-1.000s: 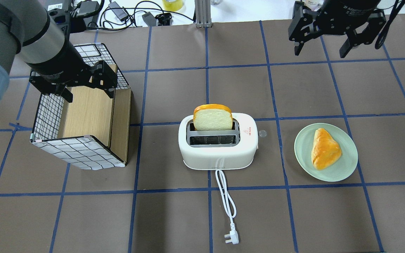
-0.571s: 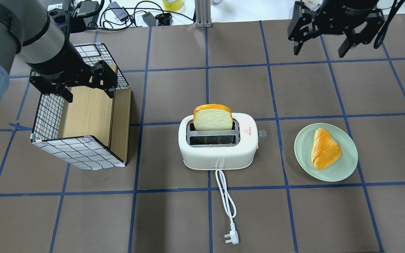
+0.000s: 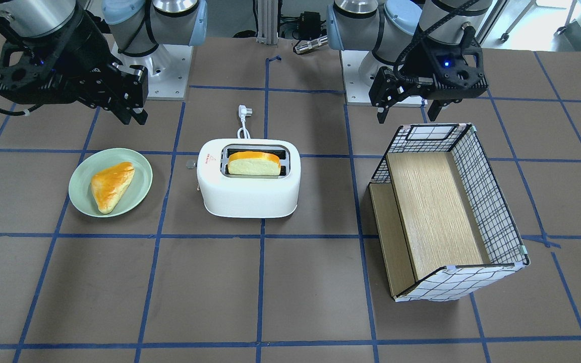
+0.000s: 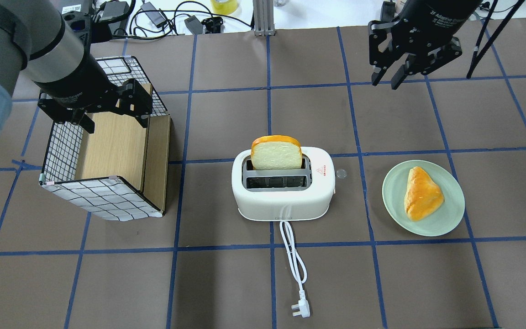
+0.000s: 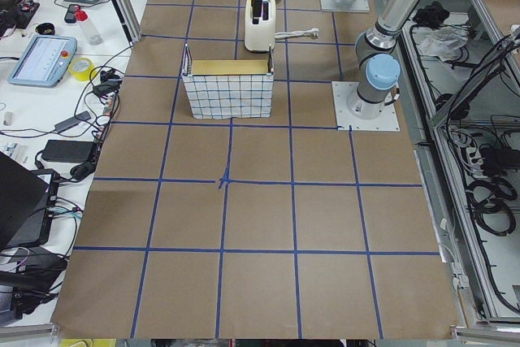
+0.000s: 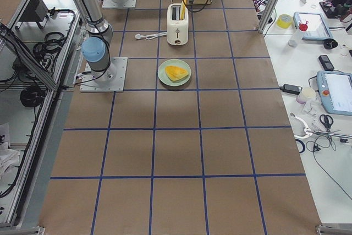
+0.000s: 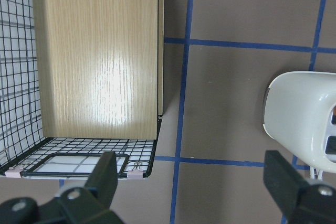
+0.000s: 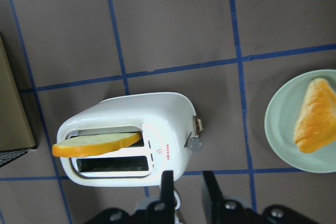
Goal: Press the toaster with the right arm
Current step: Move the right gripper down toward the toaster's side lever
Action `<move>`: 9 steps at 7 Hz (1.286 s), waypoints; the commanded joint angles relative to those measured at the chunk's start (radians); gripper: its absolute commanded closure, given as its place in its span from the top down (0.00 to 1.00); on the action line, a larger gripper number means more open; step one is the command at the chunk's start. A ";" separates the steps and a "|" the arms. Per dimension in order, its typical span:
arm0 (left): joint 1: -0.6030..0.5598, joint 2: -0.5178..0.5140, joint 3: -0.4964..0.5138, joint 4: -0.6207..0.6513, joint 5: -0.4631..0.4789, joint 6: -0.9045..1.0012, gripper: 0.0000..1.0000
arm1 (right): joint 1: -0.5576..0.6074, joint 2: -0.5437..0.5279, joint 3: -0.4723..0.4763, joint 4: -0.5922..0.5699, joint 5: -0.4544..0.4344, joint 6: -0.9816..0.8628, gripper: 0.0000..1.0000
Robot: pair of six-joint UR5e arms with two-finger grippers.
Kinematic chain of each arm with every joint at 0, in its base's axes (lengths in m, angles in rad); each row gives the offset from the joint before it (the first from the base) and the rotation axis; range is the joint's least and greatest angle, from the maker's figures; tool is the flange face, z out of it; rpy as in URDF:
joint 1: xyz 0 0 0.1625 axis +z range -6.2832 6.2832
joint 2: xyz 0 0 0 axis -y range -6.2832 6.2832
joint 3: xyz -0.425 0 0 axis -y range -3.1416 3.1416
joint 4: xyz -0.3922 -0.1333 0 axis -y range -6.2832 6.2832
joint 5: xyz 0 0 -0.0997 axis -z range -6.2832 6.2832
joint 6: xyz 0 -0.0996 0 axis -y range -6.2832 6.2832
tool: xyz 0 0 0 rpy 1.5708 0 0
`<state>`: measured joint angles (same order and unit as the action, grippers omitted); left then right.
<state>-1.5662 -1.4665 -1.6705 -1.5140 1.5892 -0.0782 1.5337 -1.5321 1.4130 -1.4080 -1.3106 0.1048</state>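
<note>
The white toaster (image 4: 283,196) stands mid-table with a bread slice (image 4: 276,153) upright in its far slot. It has a red triangle mark, and its cord runs to a plug (image 4: 300,310). My right gripper (image 4: 385,83) hovers at the far right, well beyond the toaster and off its lever end. Its fingers are drawn close together on nothing. In the right wrist view the gripper (image 8: 187,177) looks down on the toaster (image 8: 168,114) and its side lever (image 8: 198,125). My left gripper (image 4: 114,121) hangs open and empty over the basket's far edge.
A green plate (image 4: 445,224) with a pastry (image 4: 422,193) lies to the right of the toaster. A wire basket (image 4: 103,201) with a wooden floor stands tilted at the left. Cables and small items lie beyond the table's far edge.
My right gripper has shifted left and a little toward the toaster, turned about its axis, and its fingers have closed from wide apart to nearly together. The left arm has not moved.
</note>
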 commanded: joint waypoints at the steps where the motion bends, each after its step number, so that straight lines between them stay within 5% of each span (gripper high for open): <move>1: 0.000 0.000 0.000 0.000 0.000 0.000 1.00 | -0.097 0.004 0.018 0.068 0.243 -0.011 0.00; 3: 0.000 0.000 0.000 0.000 0.000 0.000 1.00 | -0.148 0.004 0.155 0.092 0.499 -0.196 0.00; 9: 0.000 0.000 0.000 0.000 0.000 0.000 1.00 | -0.335 0.038 0.473 0.093 0.663 -0.794 0.00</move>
<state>-1.5662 -1.4665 -1.6705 -1.5140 1.5892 -0.0783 1.2546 -1.5127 1.8197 -1.3142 -0.6635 -0.5617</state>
